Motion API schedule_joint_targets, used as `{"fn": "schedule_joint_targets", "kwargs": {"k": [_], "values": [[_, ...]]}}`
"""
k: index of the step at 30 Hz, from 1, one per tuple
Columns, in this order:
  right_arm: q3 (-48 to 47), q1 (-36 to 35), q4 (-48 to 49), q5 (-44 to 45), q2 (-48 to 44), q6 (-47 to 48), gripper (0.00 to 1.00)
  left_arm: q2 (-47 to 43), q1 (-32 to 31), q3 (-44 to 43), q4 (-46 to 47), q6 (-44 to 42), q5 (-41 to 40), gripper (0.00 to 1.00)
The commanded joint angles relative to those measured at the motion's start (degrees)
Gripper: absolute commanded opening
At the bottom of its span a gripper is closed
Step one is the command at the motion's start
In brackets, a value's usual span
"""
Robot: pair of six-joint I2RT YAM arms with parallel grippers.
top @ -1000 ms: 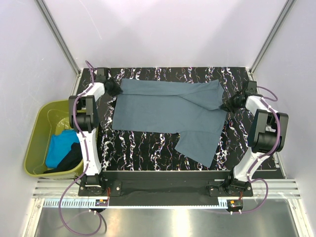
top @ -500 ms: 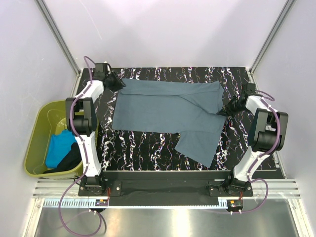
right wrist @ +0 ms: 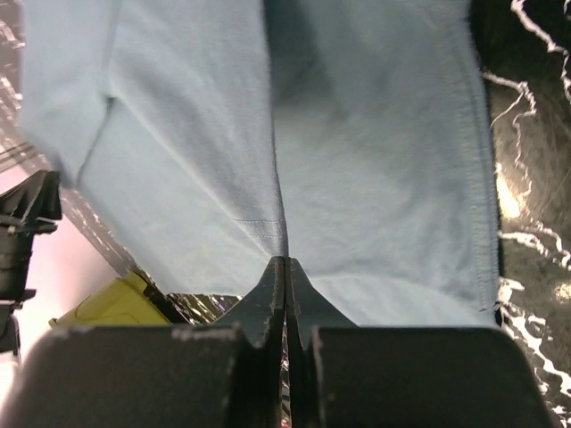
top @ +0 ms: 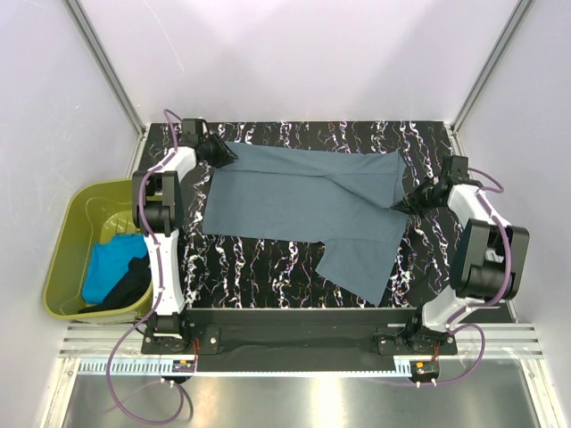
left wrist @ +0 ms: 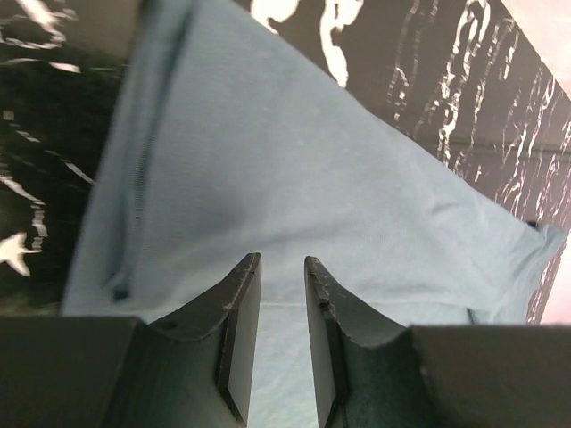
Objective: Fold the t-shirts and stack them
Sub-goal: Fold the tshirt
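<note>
The slate grey-blue t-shirt (top: 294, 196) lies spread on the black marbled table (top: 268, 267), with one part reaching toward the near right. My left gripper (top: 223, 155) is over its far left corner. In the left wrist view the jaws (left wrist: 281, 260) stand narrowly open, with the cloth (left wrist: 294, 169) lying beneath them. My right gripper (top: 403, 204) is at the shirt's right edge. In the right wrist view it (right wrist: 285, 260) is shut, and a crease of the cloth (right wrist: 375, 134) runs into its tips. The turquoise t-shirt (top: 105, 266) and the black t-shirt (top: 130, 290) lie in the tub.
The olive-green tub (top: 70, 234) stands off the table's left edge, beside the left arm. White walls and metal posts close in the far and side edges. The arm bases sit on the rail at the near edge.
My left gripper has moved only a little at the shirt's far left corner. My right gripper has slid nearer along the right edge. The shirt has barely shifted.
</note>
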State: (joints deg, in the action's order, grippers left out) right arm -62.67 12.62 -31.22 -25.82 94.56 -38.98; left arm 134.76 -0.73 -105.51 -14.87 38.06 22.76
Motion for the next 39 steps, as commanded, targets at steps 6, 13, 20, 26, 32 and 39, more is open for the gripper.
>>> {"fn": "schedule_joint_targets", "kwargs": {"k": [6,13,20,26,32,39], "values": [[1.3,-1.1,0.9,-1.4,2.2,-0.4,0.01,-0.5,0.6,-1.1,4.7,2.5,2.8,0.30],[0.7,-1.6,-2.3,-3.3,8.9,-1.3,0.06,-2.7,0.6,-0.7,4.8,1.9,3.1,0.30],[-13.5,-1.5,-5.2,4.6,10.4,2.9,0.29,-4.0,0.6,2.4,9.8,4.8,4.9,0.30],[-33.1,-1.4,-4.7,9.3,23.2,6.4,0.63,-2.8,0.6,2.8,11.7,5.9,5.9,0.30],[-49.0,-1.4,-4.1,9.8,34.5,10.2,0.80,-1.6,0.6,3.7,13.5,7.5,6.1,0.29],[-58.6,-1.3,-3.9,7.3,42.4,9.8,0.51,-0.9,0.6,4.1,12.9,8.7,4.7,0.27]]}}
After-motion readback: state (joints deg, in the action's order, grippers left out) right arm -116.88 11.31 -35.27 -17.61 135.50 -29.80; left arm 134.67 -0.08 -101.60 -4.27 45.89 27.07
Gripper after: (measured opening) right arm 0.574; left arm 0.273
